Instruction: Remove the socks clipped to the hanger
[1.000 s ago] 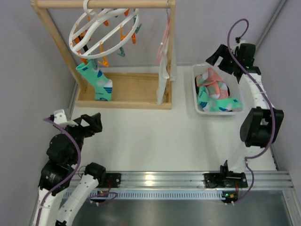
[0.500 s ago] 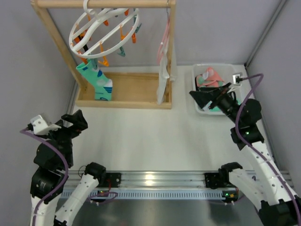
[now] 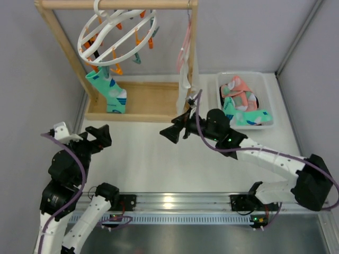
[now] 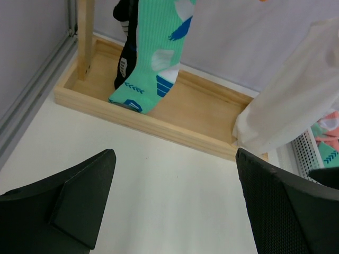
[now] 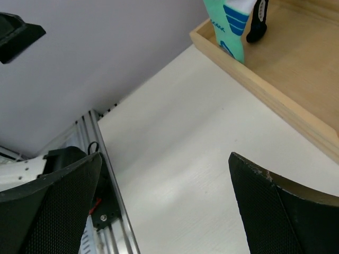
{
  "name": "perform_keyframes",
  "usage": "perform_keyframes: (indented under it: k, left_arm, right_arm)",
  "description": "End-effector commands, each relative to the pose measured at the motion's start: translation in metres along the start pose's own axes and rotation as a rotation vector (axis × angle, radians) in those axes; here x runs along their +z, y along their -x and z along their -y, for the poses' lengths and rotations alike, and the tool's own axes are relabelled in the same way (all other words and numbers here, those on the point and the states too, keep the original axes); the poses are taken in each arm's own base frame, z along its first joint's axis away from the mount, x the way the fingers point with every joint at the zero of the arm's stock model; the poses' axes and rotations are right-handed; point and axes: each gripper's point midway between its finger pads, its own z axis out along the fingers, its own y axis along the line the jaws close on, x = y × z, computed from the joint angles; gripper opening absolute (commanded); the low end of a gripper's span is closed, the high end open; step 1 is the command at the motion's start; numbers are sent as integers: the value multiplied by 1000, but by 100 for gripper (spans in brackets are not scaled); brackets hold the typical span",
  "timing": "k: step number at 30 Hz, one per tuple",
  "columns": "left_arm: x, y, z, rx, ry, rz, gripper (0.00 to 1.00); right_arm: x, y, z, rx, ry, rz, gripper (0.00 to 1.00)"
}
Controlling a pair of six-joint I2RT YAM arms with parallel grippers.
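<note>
Top external: both jaws spread empty; right jaws near front edge of rack (image 3: 137, 117).

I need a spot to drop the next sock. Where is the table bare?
Bare: the white table between the rack base, the metal rail, the left hand and the right hand. The base's middle is free too. Crowded: the bin, full of socks.

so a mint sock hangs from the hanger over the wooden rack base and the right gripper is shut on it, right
No. The mint sock does hang from the hanger over the wooden rack base, but the right gripper is open, away from the sock. The right wrist view shows its fingers spread with nothing between them.
</note>
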Motion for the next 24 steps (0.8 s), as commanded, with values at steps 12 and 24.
perform_keyframes:
  k: [12,24]
  left_arm:
    - [9,-51,-17,52,26,-77,99]
    - [2,-54,-8,27,-41,-78,98]
  right_arm:
    - [200,-17,39,-209,54,-13,99]
    - [302,-31,109,-157,77,118,99]
